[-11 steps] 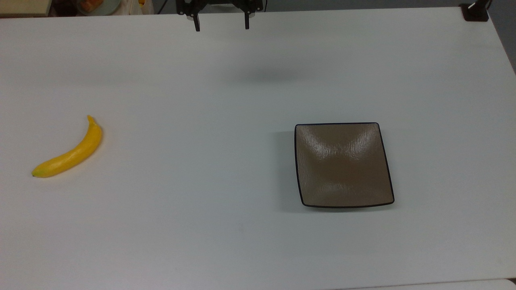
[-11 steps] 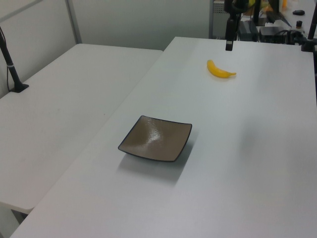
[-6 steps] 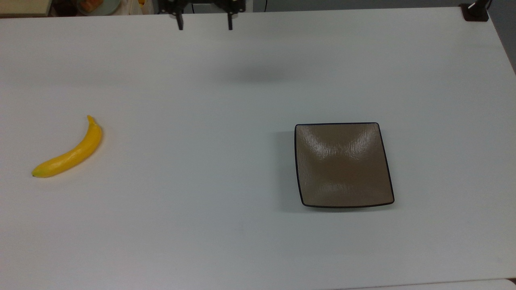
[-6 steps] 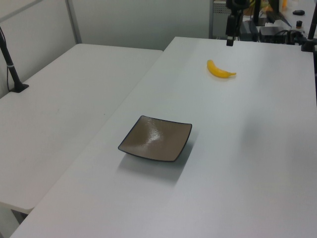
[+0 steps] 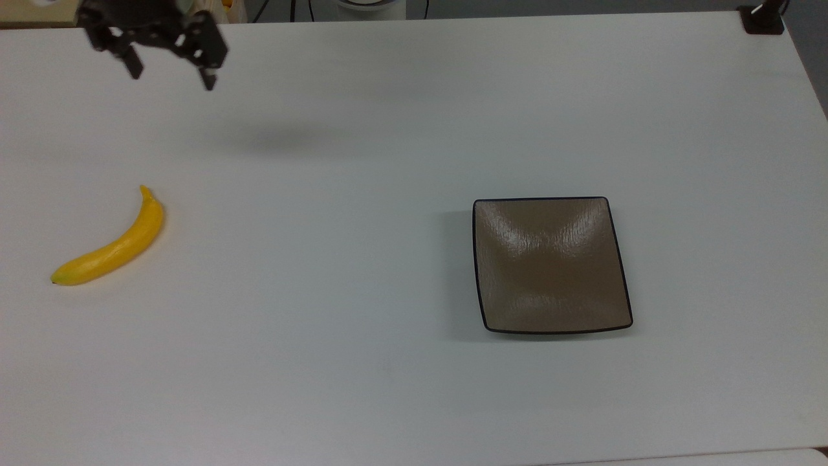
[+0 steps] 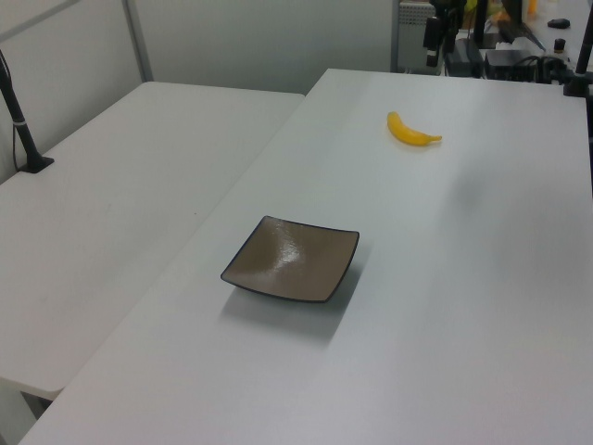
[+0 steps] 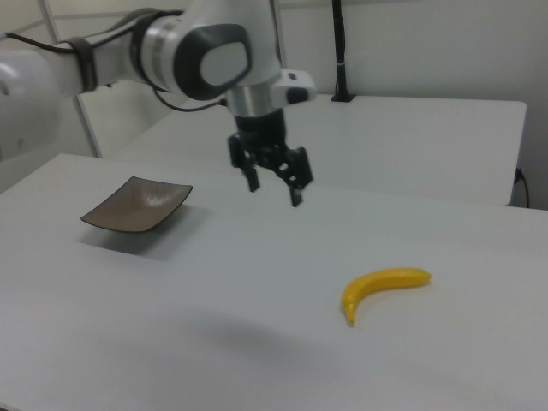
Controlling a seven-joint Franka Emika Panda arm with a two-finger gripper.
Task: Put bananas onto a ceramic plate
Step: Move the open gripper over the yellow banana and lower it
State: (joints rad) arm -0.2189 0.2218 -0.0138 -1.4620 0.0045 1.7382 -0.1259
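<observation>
Pincer (image 5: pixel 171 74) now farther toward top view's left, fingers apart, above table (image 5: pixel 362 272).

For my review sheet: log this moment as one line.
phase: approach | hand: open, above table, empty | banana: on table, untouched | plate: empty
</observation>
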